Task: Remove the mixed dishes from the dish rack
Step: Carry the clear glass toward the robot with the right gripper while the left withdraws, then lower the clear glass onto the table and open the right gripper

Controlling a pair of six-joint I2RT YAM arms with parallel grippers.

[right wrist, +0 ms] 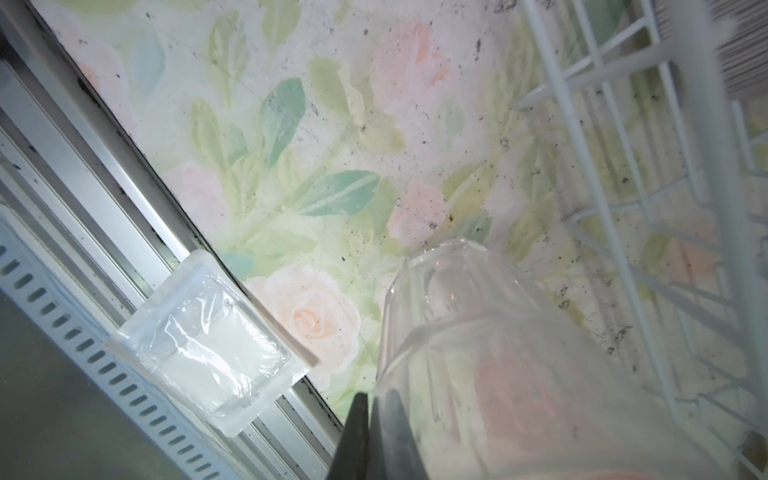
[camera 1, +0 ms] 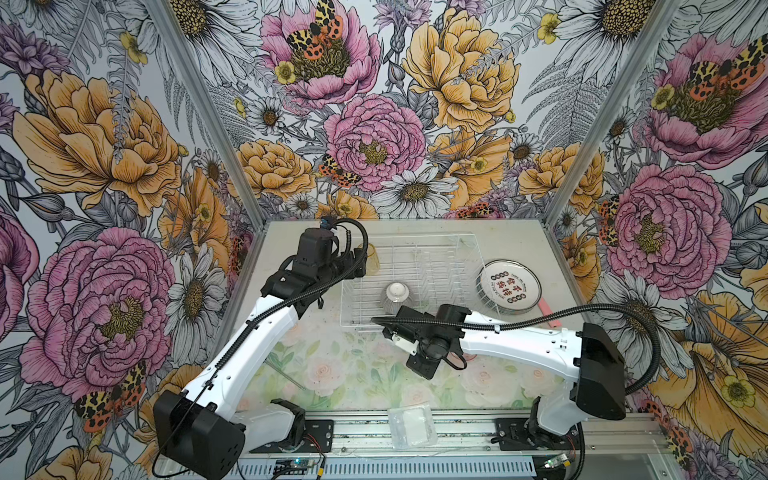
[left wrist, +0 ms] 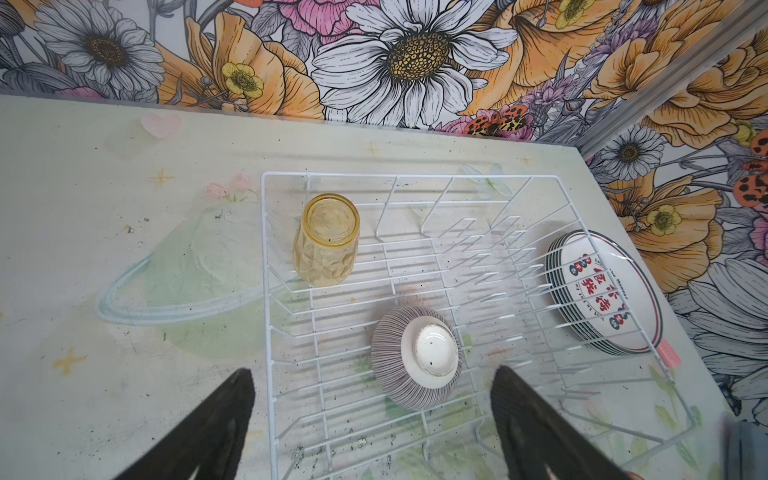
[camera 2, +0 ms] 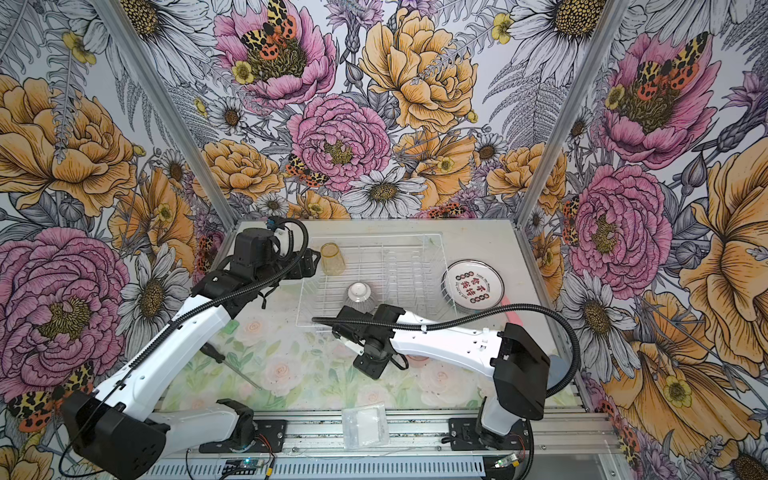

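table (camera 1: 291,374) — pale top, faded floral print on the near half; enclosed left, far and right; near edge bounded by a metal rail (camera 1: 457,432). Open room: a wide bare band of print near of the dish rack (camera 1: 415,257); narrower strips left of it and far of it.

dish rack — white wire, grid floor, upright prongs; on the far half of the table, centre-right.

left gripper (left wrist: 372,370) — jaws spread wide, nothing between them, touching nothing; above the line of the dish rack's left wall, just left of the yellow tumbler (left wrist: 326,241) in both top views.

right gripper (right wrist: 370,415) — closed narrow, pinching the wall of the clear tumbler (right wrist: 457,332); tumbler tilted, over the floral print just outside the dish rack's near wall; whether clear of the table not discernible.

plates (camera 1: 510,286) — stack, white, dark-rimmed, red-black characters uppermost; outside the dish rack, hard by its right wall; contact with the wire not discernible; close to the table's right edge.

bowl (left wrist: 417,357) — ribbed grey-purple, upside down, white foot up; on the rack floor, near-middle.

yellow tumbler — on end inside the dish rack, far left corner, just beside the left wall.

plastic bag (camera 1: 411,426) — clear, flat, on the rail, about midway along.

screwdriver (camera 2: 230,365) — flat on the print, near left.

pink strip (camera 1: 548,313) — small, just near-right of the plates.
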